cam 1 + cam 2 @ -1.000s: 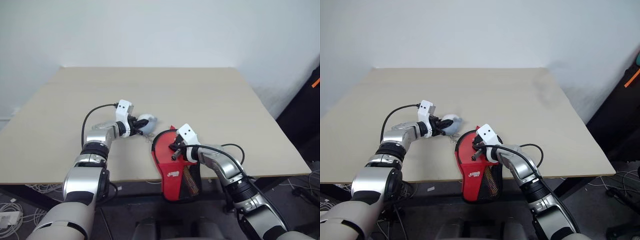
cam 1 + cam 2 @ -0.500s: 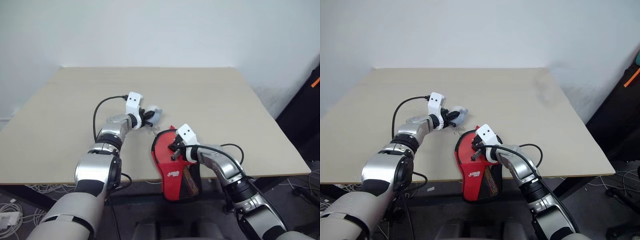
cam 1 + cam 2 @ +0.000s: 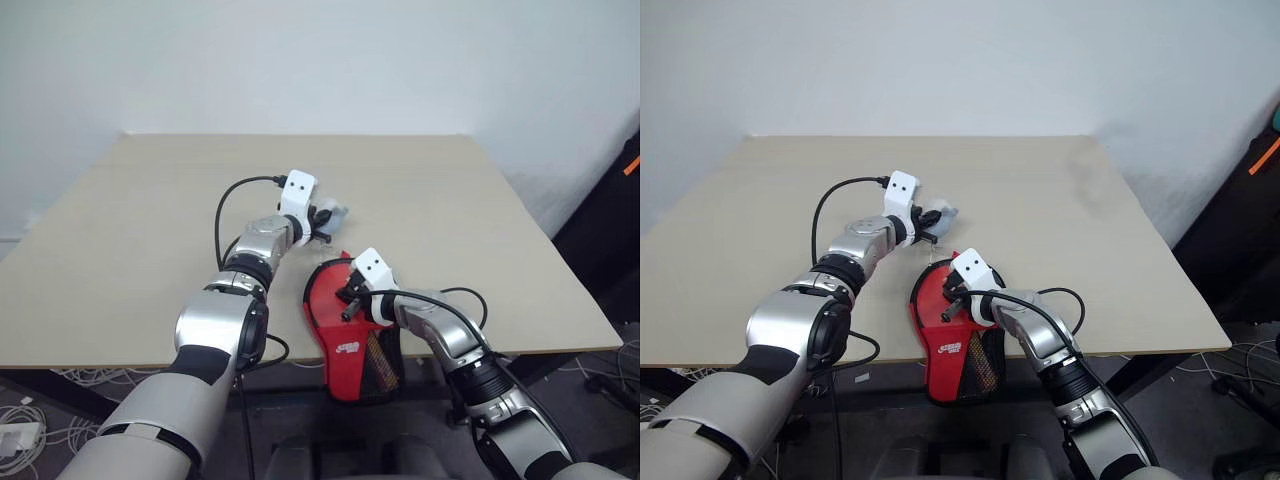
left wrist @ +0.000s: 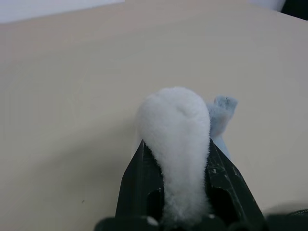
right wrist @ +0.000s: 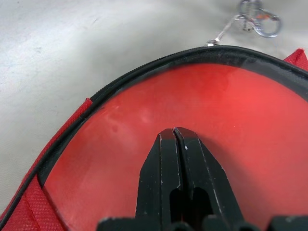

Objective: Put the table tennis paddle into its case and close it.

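Stereo head views and both wrist views. Centre of frame: the left tool (image 3: 327, 217) is clenched on a white-and-pale-blue fluffy object (image 4: 179, 130), held above the beige surface (image 3: 120, 230), just above and left of the case. Lower centre: the case (image 3: 345, 335), red with black zipper edging (image 5: 120, 82), lies at the near edge of the surface, its narrow end with white logo (image 3: 347, 348) and mesh panel (image 3: 381, 362) overhanging the edge. The table tennis paddle (image 5: 144, 110) sits inside the open case, its red rubber face exposed within the zipper rim. The right tool (image 5: 174, 137) is fully closed, fingers pressed together and grasping nothing, its tips over the red face. A metal zipper pull with ring (image 5: 257, 19) stretches from the case's rounded end up to the fluffy object.
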Robot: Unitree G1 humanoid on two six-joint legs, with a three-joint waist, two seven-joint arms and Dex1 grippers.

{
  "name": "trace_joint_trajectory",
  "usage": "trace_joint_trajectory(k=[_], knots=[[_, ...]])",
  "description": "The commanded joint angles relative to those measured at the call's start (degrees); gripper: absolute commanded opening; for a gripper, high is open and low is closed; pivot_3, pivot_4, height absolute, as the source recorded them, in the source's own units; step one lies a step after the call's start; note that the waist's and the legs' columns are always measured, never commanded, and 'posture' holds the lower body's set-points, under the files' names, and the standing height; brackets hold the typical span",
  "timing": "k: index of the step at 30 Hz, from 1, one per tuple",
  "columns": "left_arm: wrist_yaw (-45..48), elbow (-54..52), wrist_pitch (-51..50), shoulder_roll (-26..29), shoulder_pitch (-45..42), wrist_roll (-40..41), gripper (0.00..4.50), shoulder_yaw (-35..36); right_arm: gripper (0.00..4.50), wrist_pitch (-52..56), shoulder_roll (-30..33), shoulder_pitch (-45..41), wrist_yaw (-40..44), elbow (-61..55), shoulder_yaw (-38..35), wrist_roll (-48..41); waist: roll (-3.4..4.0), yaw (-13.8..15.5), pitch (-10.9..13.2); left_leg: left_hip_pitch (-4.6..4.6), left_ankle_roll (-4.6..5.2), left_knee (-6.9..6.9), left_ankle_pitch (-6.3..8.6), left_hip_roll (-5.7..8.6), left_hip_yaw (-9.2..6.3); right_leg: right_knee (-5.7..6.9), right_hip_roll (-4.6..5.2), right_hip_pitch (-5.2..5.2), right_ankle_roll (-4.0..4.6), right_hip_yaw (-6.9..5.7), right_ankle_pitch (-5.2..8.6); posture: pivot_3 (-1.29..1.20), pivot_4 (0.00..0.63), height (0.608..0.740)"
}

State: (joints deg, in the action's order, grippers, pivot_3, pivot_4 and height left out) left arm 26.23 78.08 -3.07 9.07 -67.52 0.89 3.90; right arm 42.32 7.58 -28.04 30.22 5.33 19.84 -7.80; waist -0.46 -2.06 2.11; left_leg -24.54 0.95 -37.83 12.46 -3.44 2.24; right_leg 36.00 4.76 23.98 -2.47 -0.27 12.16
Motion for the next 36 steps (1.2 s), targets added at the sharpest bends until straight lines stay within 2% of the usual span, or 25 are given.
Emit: trace_joint_trajectory(k=[1, 6, 13, 18, 24, 36], knots=[[-1.0, -1.6, 2.8, -1.5, -4.0, -0.7, 0.34, 0.7, 0.00, 0.7, 0.0, 0.3, 0.3, -0.8, 0.7, 0.4, 0.00, 0.0, 0.0, 0.00, 0.00, 0.00, 0.00, 0.00, 0.00, 0.00, 0.00, 0.00, 0.00, 0.00, 0.00, 0.00, 0.000, 0.740], [0.9, -1.9, 3.3, -4.0, -4.1, -1.2, 0.34, 0.5, 0.00, 1.0, 0.0, 0.5, 0.2, -1.3, 0.9, 0.4, 0.00, 0.1, 0.0, 0.00, 0.00, -0.01, 0.00, 0.00, 0.00, -0.01, 0.00, 0.00, 0.00, 0.00, 0.00, 0.00, 0.000, 0.740], [12.0, -2.8, 5.0, -5.7, -0.8, -3.3, 0.34, -2.1, 0.00, 1.4, 0.2, 1.0, 0.0, -2.0, 1.0, 0.4, 0.00, 0.1, 0.0, 0.00, 0.00, -0.02, 0.00, 0.02, 0.00, -0.02, 0.00, -0.02, 0.00, 0.00, 0.00, 0.00, 0.000, 0.740], [26.3, -4.3, 9.1, -4.6, 4.0, -6.3, 0.34, -7.0, 0.00, 1.4, 0.1, 0.6, 0.1, -1.7, 1.0, 0.4, 0.01, 0.1, 0.0, 0.01, 0.00, -0.02, 0.01, 0.02, 0.00, -0.02, 0.00, -0.04, 0.01, 0.00, 0.00, 0.00, 0.000, 0.740], [36.0, -5.1, 9.6, -1.2, 7.0, -7.3, 0.34, -9.2, 0.00, 1.2, 0.0, 0.3, 0.3, -1.3, 1.3, 0.4, 0.01, 0.1, 0.0, 0.04, 0.05, -0.05, 0.04, 0.02, -0.02, -0.03, 0.01, -0.10, 0.01, 0.00, 0.00, 0.00, 0.000, 0.740], [35.6, -6.4, 10.0, 4.7, 6.1, -9.0, 4.47, -10.7, 0.00, 0.7, -0.4, -0.2, 0.5, -0.3, 1.6, 0.5, 0.01, -0.4, 0.0, 0.06, 0.06, -0.07, 0.03, 0.02, -0.06, 0.06, 0.01, -0.10, 0.01, 0.00, 0.00, 0.00, 0.000, 0.740]])
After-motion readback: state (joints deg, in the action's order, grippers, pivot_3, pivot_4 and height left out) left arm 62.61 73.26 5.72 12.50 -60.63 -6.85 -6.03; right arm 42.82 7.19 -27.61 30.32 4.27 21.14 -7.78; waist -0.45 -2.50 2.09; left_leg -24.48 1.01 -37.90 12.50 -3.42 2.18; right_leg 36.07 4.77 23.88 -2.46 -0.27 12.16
